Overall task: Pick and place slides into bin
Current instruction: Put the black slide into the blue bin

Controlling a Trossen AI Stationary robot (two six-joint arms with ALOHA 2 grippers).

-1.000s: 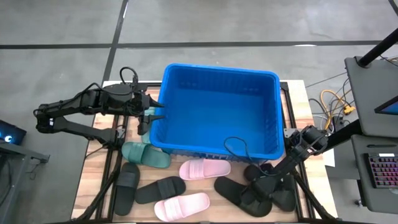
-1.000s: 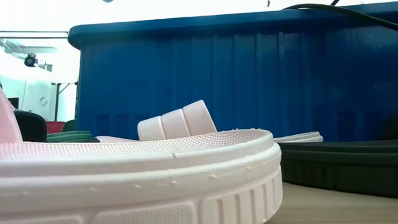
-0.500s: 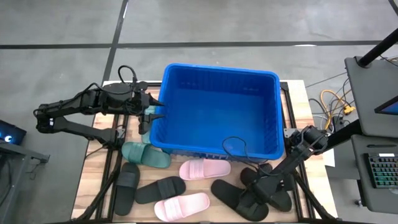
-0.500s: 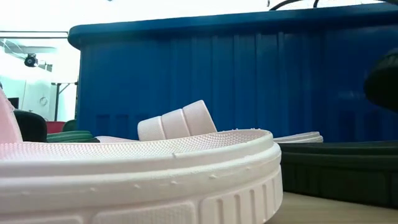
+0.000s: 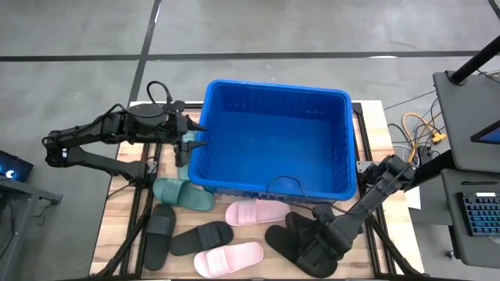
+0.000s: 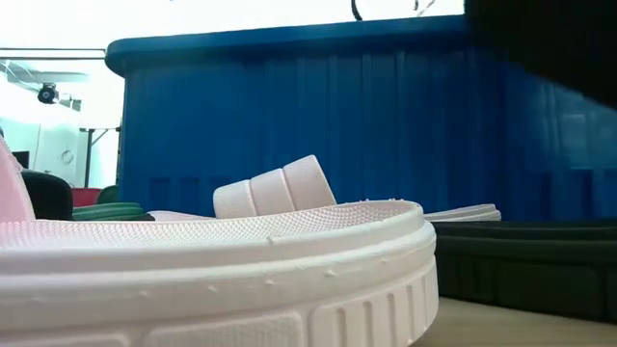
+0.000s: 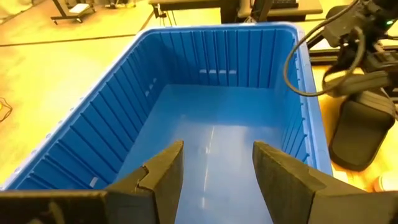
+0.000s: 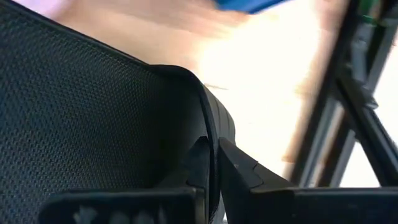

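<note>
Black foam slide (image 5: 301, 243) beside the bright blue plastic bin (image 5: 341, 97) is pinched by the right gripper (image 8: 211, 163); the left gripper (image 7: 214, 174) is held spread over the bin's rim.

The bin (image 7: 186, 81) is shiny blue plastic with ribbed walls and a smooth floor. The pink slide (image 6: 212, 280) looks like soft foam, bumpy on top with grooves along its edge. The black slide (image 8: 81, 118) has a dotted, dull skin. The table (image 5: 125, 203) is pale wood.
</note>
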